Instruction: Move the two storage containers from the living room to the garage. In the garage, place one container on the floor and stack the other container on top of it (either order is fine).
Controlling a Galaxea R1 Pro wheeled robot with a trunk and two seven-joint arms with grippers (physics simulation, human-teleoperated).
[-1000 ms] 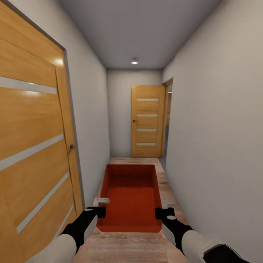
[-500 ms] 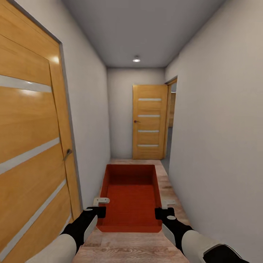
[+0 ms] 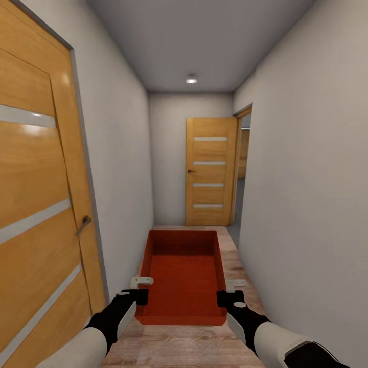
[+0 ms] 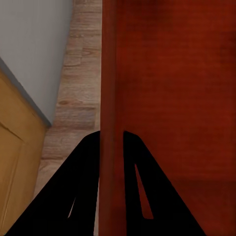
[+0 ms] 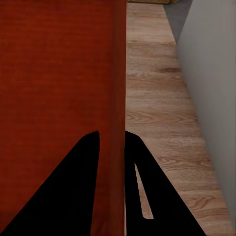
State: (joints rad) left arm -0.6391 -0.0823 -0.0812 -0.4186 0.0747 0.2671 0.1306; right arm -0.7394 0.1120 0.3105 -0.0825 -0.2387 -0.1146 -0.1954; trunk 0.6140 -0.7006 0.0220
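**Container in transit down the hallway**

In a narrow white-walled hallway, the storage container [image 3: 184, 276] hangs between both arms above the wood plank floor [image 3: 179, 347]. The left gripper [image 3: 140, 289] clamps its left wall, the right gripper [image 3: 231, 290] its right wall. This looks like the carrying step; next comes steering toward the open doorway [image 3: 244, 168] beside the far door [image 3: 210, 171].
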